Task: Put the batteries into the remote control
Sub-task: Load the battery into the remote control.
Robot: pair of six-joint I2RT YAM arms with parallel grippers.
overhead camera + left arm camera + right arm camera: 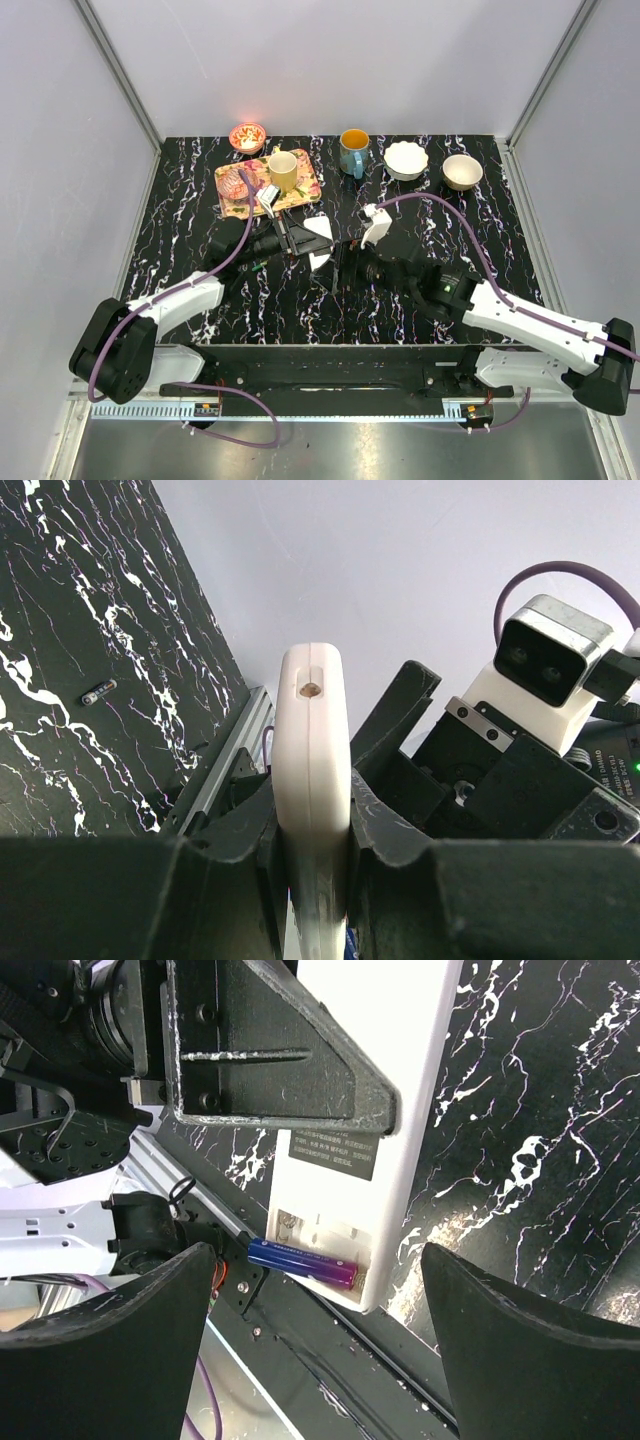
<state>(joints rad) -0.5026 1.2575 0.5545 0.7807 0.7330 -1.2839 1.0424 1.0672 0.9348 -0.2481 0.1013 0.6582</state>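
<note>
My left gripper (312, 243) is shut on the white remote control (321, 260) and holds it above the table's middle. The left wrist view shows the remote (313, 730) edge-on, clamped in that gripper (313, 815). In the right wrist view the remote's back (385, 1090) faces the camera with its recess open. A blue-purple battery (300, 1260) lies slanted in the recess, its blue end sticking out past the remote's edge. My right gripper (318, 1255) is open and empty, its fingers (110, 1350) either side of that end of the remote. Another battery (98, 692) lies on the table.
At the back stand a flowered tray (303, 187) with a yellow cup (283, 170), a pink bowl (247, 136), a teal mug (353, 150) and two white bowls (406, 159). The right arm's wrist camera (552, 665) is close beside the remote.
</note>
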